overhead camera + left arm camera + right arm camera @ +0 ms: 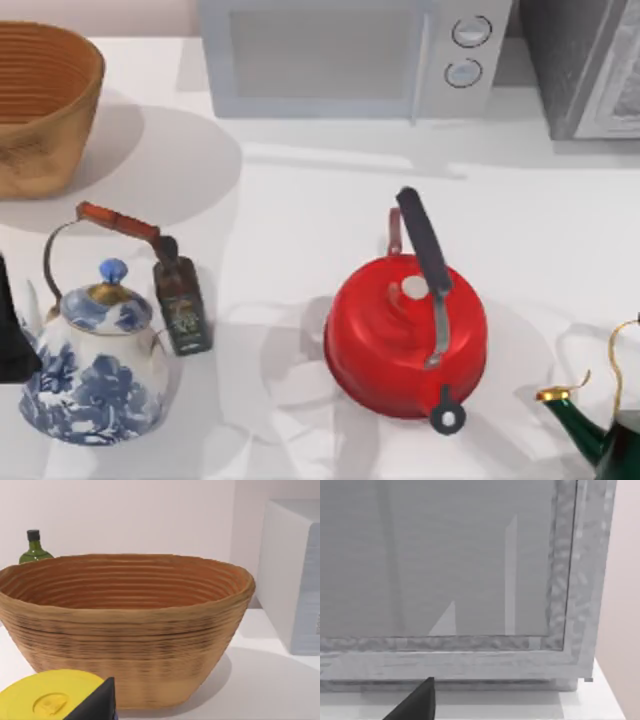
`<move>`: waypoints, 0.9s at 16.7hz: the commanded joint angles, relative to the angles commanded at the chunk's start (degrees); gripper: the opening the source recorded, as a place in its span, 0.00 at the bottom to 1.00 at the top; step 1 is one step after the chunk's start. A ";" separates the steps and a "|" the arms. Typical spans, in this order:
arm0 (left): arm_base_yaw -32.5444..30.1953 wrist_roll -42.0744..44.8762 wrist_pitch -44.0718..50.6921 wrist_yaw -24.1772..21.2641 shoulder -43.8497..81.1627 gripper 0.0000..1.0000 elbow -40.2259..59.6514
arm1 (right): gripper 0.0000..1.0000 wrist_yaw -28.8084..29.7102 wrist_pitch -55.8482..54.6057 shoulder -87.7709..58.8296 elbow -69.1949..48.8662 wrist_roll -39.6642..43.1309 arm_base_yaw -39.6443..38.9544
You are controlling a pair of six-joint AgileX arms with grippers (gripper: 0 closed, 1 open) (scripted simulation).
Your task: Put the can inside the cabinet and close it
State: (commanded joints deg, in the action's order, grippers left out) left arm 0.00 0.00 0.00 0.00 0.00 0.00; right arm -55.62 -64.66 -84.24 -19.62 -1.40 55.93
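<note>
Cabinet (585, 65) stands at the table's (300, 190) far right corner, beside the microwave (350, 55); the right wrist view faces its pale door panel (445, 560) at close range, door shut. Right tool (415, 702): one dark fingertip visible, opening cannot be told. Left tool (97, 705): likewise cannot be told, positioned near the basket (125, 630) and a yellow lid (47, 700). Red kettle (405, 335) sits mid-table.
</note>
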 joint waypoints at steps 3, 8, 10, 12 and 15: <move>0.00 0.00 0.00 0.00 0.00 1.00 0.00 | 1.00 -2.21 -3.86 -4.34 -1.36 0.11 2.63; 0.00 0.00 0.00 0.00 0.00 1.00 0.00 | 1.00 -2.19 -3.92 -4.49 -1.22 0.11 2.56; 0.00 0.00 0.00 0.00 0.00 1.00 0.00 | 1.00 -2.30 -3.27 -4.52 -1.88 0.18 2.62; 0.00 0.00 0.00 0.00 0.00 1.00 0.00 | 1.00 -2.71 -0.33 -4.61 -4.83 0.38 2.93; 0.00 0.00 0.00 0.00 0.00 1.00 0.00 | 1.00 -3.48 8.39 -4.41 -13.22 0.67 3.71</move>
State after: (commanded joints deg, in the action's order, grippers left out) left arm 0.00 0.00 0.00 0.00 0.00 0.00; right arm -59.10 -56.27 -88.65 -32.84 -0.73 59.64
